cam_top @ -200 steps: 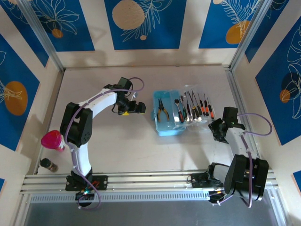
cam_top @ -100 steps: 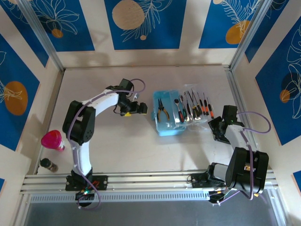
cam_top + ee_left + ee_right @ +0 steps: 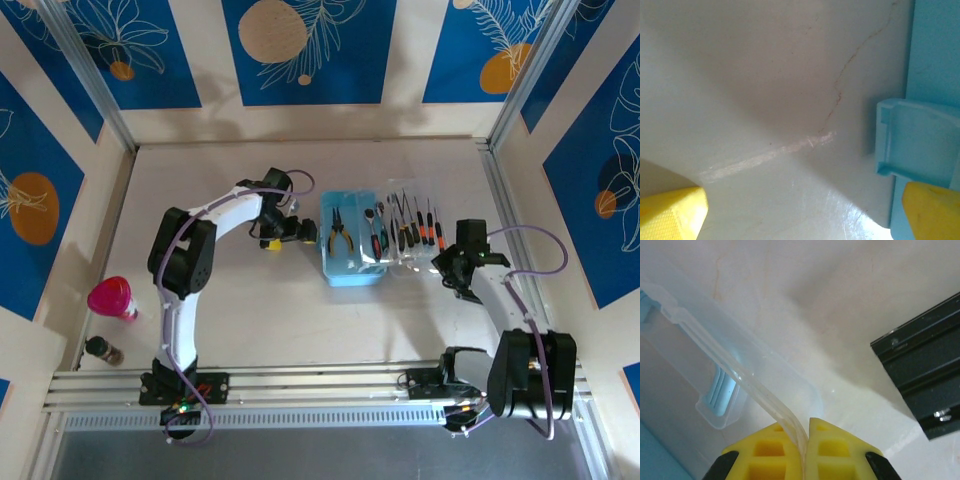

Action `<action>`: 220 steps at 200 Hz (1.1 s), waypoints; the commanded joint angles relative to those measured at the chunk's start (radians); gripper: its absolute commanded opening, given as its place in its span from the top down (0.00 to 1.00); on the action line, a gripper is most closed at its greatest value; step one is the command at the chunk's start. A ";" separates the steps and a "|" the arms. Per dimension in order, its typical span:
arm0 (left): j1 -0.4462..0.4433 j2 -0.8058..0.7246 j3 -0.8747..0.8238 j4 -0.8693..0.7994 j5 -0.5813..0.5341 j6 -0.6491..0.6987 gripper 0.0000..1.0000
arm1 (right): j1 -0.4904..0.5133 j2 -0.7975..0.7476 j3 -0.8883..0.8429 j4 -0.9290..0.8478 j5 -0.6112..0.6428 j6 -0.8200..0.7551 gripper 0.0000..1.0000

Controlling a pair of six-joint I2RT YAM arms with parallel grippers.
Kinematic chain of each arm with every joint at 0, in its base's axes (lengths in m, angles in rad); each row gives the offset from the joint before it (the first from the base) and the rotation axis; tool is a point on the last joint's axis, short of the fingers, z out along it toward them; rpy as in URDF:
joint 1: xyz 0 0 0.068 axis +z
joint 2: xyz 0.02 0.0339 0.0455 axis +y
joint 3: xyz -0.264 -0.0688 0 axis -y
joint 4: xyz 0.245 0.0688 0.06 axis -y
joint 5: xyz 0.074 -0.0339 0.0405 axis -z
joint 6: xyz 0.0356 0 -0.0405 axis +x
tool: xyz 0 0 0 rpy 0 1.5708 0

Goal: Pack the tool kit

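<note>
The right gripper (image 3: 805,431) is closed on the rim of the clear lid (image 3: 730,365), thin plastic pinched between its yellow fingers. The left gripper (image 3: 802,212) is wide open, low over the bench (image 3: 755,75), one fingertip at the left side of the light-blue case (image 3: 352,268) (touching or not, I cannot tell). The bench is cream, walled by blue panels with white leaves and orange discs. A pink object (image 3: 112,297) and a small dark bottle (image 3: 103,350) stand at its left edge. The case sits mid-bench, long axis running away from the arms, lid open to the right. Pliers (image 3: 339,233) lie in the base. Screwdrivers (image 3: 412,228) lie on the lid, roughly along that axis.
</note>
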 commanded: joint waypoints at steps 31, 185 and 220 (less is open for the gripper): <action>-0.065 0.089 0.018 0.124 0.096 -0.006 0.00 | 0.135 -0.084 0.139 -0.099 0.064 -0.052 1.00; -0.069 0.066 -0.019 0.151 0.113 -0.002 0.00 | 0.850 0.062 0.565 -0.418 0.483 0.036 1.00; -0.070 0.052 -0.035 0.150 0.117 0.004 0.00 | 1.023 0.168 0.665 -0.526 0.600 0.135 1.00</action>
